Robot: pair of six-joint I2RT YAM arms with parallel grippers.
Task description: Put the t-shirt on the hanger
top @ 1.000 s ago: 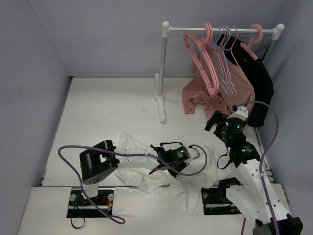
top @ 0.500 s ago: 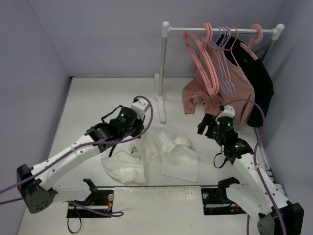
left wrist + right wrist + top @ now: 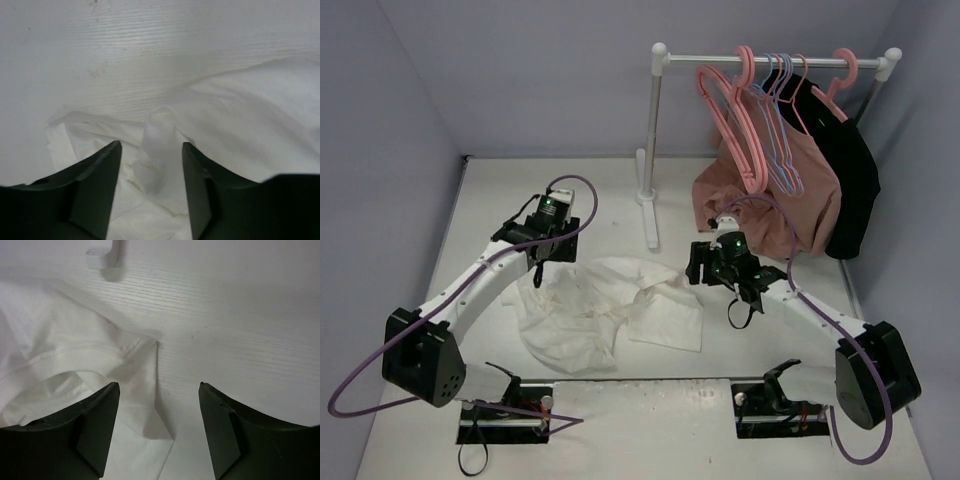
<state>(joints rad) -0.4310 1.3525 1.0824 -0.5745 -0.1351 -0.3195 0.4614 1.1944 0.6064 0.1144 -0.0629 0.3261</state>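
Observation:
The white t-shirt (image 3: 610, 312) lies crumpled on the table between the two arms. My left gripper (image 3: 536, 268) hangs over its left edge and is open. In the left wrist view a raised fold of the t-shirt (image 3: 159, 150) stands between the left gripper's (image 3: 151, 145) jaws, touching neither. My right gripper (image 3: 694, 268) is open over the shirt's right edge. In the right wrist view a hemmed corner of the t-shirt (image 3: 125, 365) lies under the right gripper (image 3: 158, 385). The light-blue hanger (image 3: 781, 140) hangs on the rack, far from both grippers.
A white clothes rack (image 3: 653, 150) stands at the back right, its foot (image 3: 105, 252) just beyond the shirt. On its rail hang pink hangers (image 3: 735, 120), a dusty-pink top (image 3: 760, 205) and a black garment (image 3: 850, 175). Walls close the left, back and right sides.
My left arm swung from the table's front to the back left, dragging the shirt farther back, then opened and let it go. My right arm moved left and down to the shirt's right edge.

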